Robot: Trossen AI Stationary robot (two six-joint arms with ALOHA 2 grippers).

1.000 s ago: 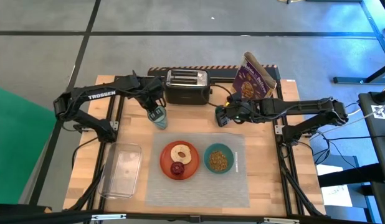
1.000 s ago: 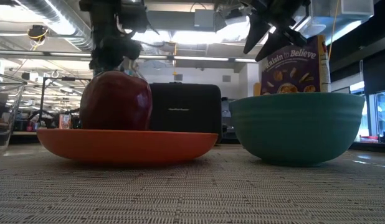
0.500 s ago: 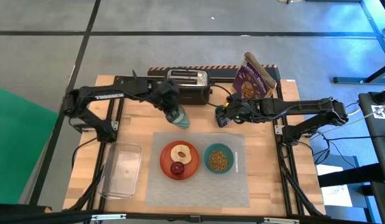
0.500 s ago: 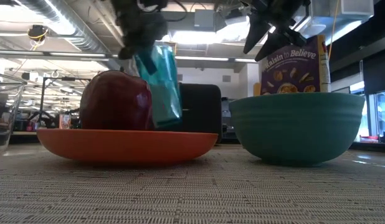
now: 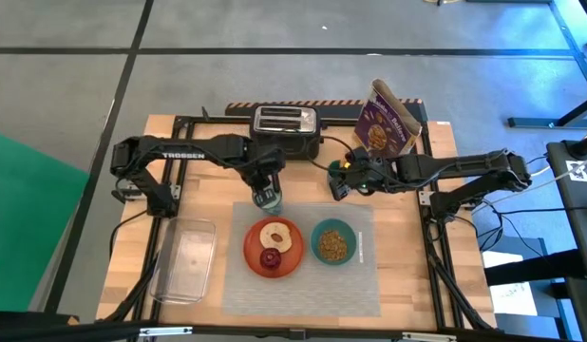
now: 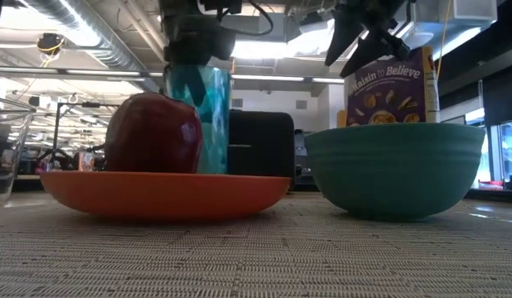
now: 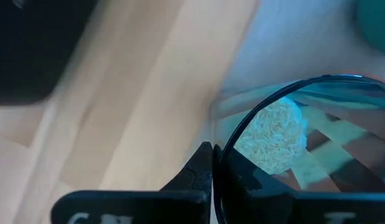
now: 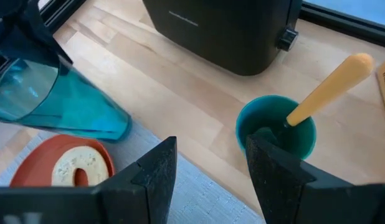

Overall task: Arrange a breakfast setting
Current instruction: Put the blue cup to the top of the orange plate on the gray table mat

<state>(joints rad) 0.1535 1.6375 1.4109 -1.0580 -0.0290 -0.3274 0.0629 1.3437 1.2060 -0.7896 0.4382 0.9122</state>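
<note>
My left gripper (image 5: 266, 182) is shut on the clear bluish tumbler (image 6: 198, 116), which stands upright at the far left corner of the grey placemat (image 5: 303, 285). The orange plate (image 5: 273, 245) on the mat carries a bagel half (image 5: 277, 235) and a dark red fruit (image 6: 152, 134). The teal bowl (image 5: 332, 241) sits right of it. My right gripper (image 8: 211, 155) is partly open and empty, above the table near a small teal cup (image 8: 276, 134). The orange-handled spoon (image 8: 329, 84) stands in that cup, bowl end down. My left gripper pinches the tumbler's rim (image 7: 218, 149), one finger outside (image 7: 195, 177) and one inside the glass. The fingers come from above, pointing down. The tumbler hangs upright below them. The plate hides its base, so I cannot tell whether it rests on the mat.
The black toaster (image 5: 285, 131) stands at the far edge behind the tumbler. The purple cereal box (image 5: 388, 119) is at the far right. A clear rectangular container (image 5: 184, 259) lies at the near left, off the mat.
My left gripper has carried the tumbler from the table's far left toward the right and near side, to the placemat's far left corner. The tumbler was tilted half a second ago and now stands upright.
</note>
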